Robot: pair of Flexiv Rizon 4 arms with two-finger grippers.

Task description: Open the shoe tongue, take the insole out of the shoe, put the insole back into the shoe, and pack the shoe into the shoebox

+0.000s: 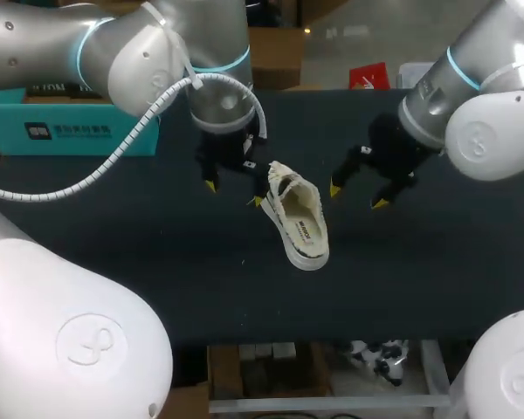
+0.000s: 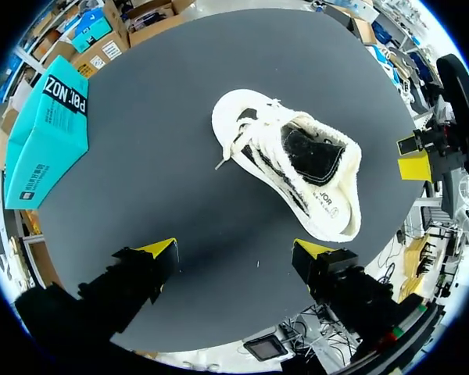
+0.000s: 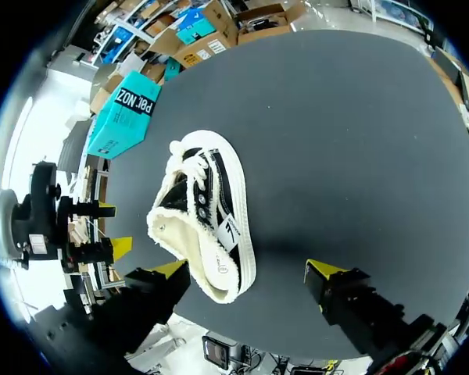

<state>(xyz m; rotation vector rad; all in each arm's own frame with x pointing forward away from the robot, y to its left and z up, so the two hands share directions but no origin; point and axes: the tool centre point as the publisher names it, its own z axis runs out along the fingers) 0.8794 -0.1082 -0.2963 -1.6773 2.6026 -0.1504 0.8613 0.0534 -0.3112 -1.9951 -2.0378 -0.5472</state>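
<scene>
Open jaws flank white shoe [image 1: 299, 218] at the middle of the dark counter [image 1: 157, 262]

The shoe lies with its toe towards the counter's far edge, between the two arms. The left jaws stand wide apart beside the toe, holding nothing. The right jaws, equally spread and empty, hang just off the shoe's other side. A teal shoebox [image 1: 79, 127] sits at the far left edge.

Your head camera looked down on the bench [image 1: 157, 262] from above and behind the arms. Your wrist cameras looked along the left claw [image 2: 236, 250] and right claw [image 3: 248, 269], near the bench, from opposite sides. All three shared the shoe [image 1: 299, 218] and shoebox [image 1: 87, 131].
</scene>
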